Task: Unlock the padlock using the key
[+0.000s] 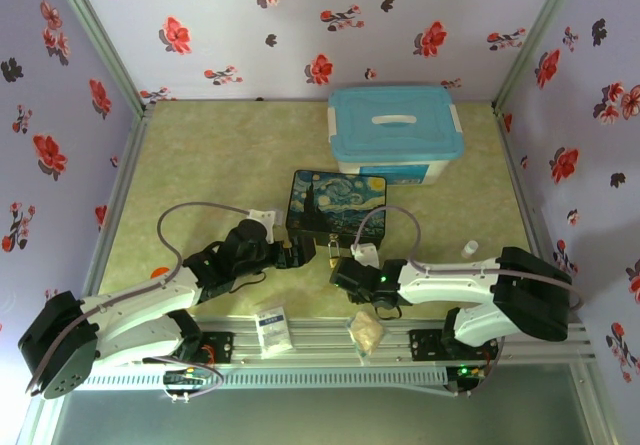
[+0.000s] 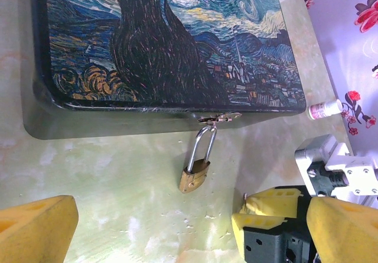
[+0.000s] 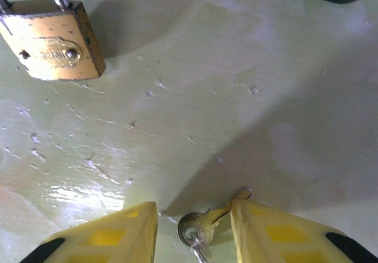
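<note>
Bracketing the key (image 3: pixel 201 227), the right gripper (image 3: pixel 192 236) has its jaws apart. The key lies flat between them, not yet lifted. The padlock (image 3: pixel 50 41) rests ahead and to the left of that gripper, its shackle through the hasp of the painted box (image 2: pixel 159 44) and apparently locked. The left gripper (image 2: pixel 189 230) is spread wide and empty, with the padlock just ahead. Outstanding: grasp, insertion, turn. The table (image 3: pixel 266 97) is pale green, glossy and scuffed, and floral walls (image 1: pixel 300 25) enclose it.

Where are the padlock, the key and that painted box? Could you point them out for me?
padlock (image 2: pixel 195 179), left wrist view, on its brass body.
key (image 3: pixel 199 223), right wrist view, on its round head.
painted box (image 2: pixel 165 38), left wrist view, on its pictured lid.
</note>
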`<state>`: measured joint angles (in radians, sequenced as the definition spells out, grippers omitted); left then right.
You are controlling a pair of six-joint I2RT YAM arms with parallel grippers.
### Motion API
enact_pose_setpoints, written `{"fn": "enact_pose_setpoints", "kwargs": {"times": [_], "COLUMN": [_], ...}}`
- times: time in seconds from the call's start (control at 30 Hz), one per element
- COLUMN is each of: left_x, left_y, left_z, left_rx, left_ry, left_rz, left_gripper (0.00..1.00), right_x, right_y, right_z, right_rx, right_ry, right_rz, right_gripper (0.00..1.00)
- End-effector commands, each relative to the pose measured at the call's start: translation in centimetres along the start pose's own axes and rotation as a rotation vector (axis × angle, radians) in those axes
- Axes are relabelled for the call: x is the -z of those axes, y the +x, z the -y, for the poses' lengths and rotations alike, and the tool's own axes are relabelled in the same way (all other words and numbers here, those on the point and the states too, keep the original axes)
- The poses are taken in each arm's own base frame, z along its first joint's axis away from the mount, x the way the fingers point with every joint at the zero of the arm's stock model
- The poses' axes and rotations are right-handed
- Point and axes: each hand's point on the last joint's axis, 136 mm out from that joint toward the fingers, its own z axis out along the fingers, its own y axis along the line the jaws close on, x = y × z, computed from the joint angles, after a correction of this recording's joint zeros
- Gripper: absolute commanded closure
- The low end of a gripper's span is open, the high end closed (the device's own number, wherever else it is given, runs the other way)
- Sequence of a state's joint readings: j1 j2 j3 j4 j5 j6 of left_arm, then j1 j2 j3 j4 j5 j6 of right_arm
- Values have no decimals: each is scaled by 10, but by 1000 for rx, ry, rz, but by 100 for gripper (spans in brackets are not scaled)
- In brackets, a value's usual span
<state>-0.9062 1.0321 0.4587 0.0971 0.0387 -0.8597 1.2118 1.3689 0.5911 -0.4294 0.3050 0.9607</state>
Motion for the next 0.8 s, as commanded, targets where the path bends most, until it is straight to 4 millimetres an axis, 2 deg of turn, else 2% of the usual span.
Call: {"fn": "enact_pose_setpoints", "kwargs": {"times": [0.0, 0.27, 0.47, 0.67, 0.77], "left_x": [2, 1, 1, 0, -1], "left_y": [-4, -5, -3, -2, -1], "left_z": [2, 3, 0, -2, -3], "left_rx": [9, 11, 18, 20, 17], "left_ry": [8, 11, 7, 2, -5], "left_rz": [30, 35, 32, 32, 31], "left_gripper": [0, 0, 0, 0, 0], "right_x": [3, 13, 7, 0, -4], "right_y": [6, -1, 4, 8, 11], "right_z": [17, 20, 12, 27, 29], "right_rx": [0, -23, -109, -139, -132], "right_ry": [83, 75, -3, 68, 92], "right_rz": [0, 37, 38, 47, 35], "right_gripper": [62, 60, 58, 61, 67]}}
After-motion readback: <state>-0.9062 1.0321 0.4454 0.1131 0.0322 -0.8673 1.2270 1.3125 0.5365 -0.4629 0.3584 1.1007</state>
